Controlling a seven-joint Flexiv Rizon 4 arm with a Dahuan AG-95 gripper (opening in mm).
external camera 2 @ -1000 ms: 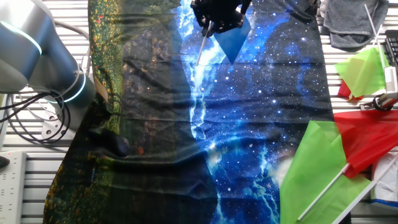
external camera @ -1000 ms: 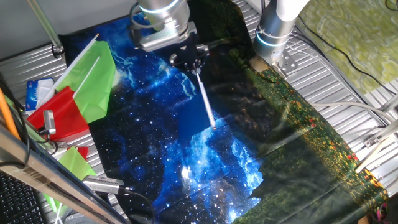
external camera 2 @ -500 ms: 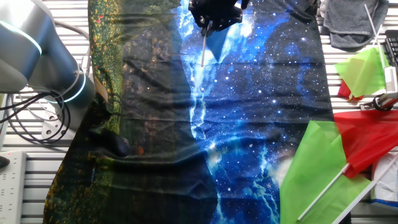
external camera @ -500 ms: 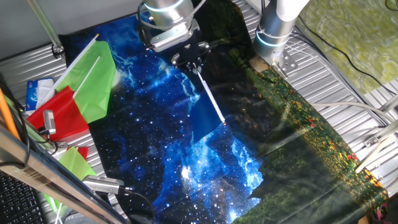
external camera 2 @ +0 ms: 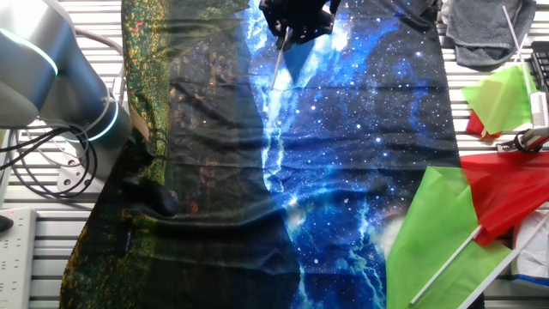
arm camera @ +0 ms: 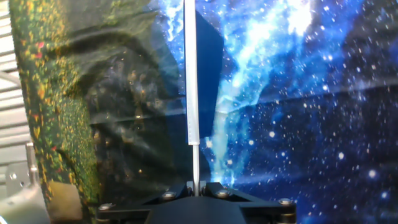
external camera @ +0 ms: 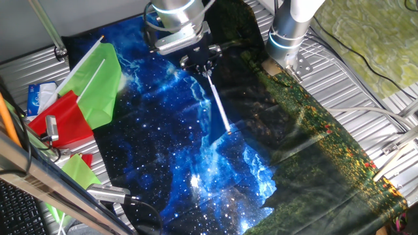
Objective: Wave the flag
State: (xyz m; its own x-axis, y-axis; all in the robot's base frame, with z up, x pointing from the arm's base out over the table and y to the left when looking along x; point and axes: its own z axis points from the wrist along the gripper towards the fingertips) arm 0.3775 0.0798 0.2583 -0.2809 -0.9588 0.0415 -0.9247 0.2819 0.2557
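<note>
Desk (external camera: pixel 366 85) under starry cloth. End effector (external camera: pixel 204 67) clamped on base of the flag (arm camera: pixel 208 62); white stick runs straight out from fingertips, blue cloth to its right in hand view, clear above the cloth.

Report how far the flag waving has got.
Done: the dark-blue flag is picked up, its white stick clamped in the gripper and held above the galaxy-print cloth. In hand: the stick slants down and away from the gripper, consistent with mid-swing. Left: any further swings and setting it down. The green flag and red flag lie untouched at the side.
</note>
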